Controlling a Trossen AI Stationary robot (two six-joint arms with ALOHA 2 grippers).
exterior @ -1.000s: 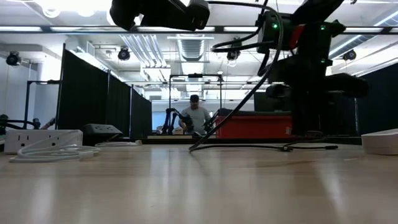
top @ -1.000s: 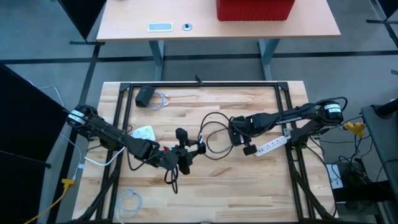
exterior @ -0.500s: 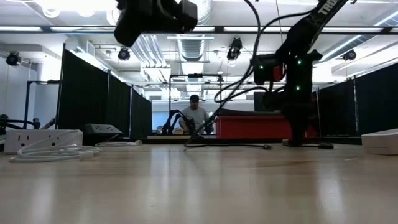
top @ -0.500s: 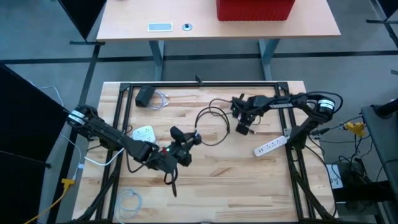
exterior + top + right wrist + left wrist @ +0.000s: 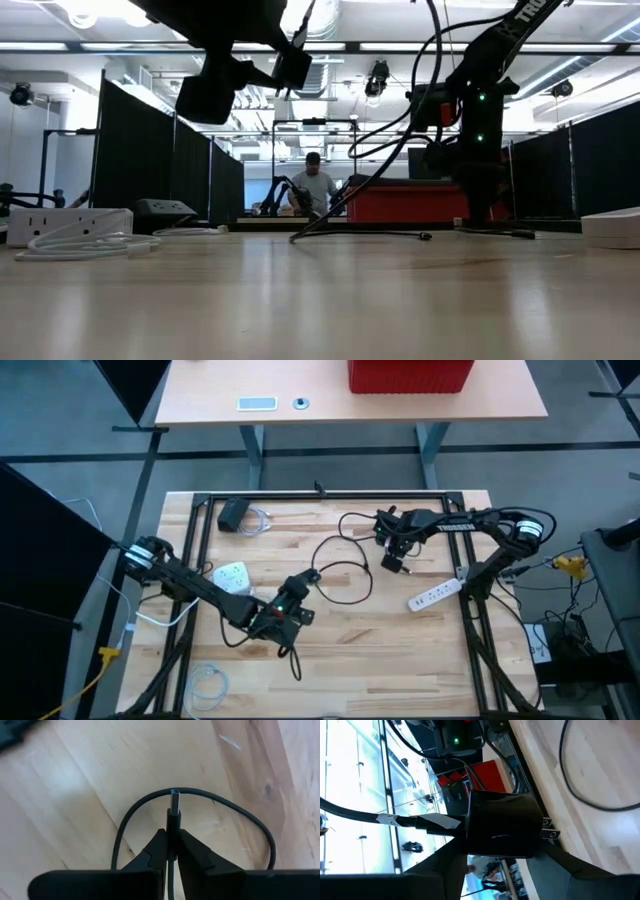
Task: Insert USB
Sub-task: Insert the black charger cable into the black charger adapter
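Pinching the USB plug (image 5: 173, 810) between closed fingers, the right gripper (image 5: 393, 556) hangs over the far right of the table (image 5: 400, 660), the plug's metal tip pointing out past the fingertips above a loop of black cable (image 5: 340, 565). Nearer and to the left, the left gripper (image 5: 292, 600) is clamped on a black charger block (image 5: 502, 825) held above the wood. A white power strip (image 5: 437, 593) lies by the right edge.

On the bench (image 5: 400, 650), a power strip (image 5: 437, 594) lies near the right edge, a wall tap (image 5: 232, 573) toward the left, and an adapter (image 5: 233, 513) at the far left corner. A coiled cable (image 5: 209, 682) sits at the near left. Between the arms a looped cord (image 5: 340, 572) spreads across the middle. Beyond the bench stands a desk (image 5: 350, 405) carrying a box (image 5: 410, 374).
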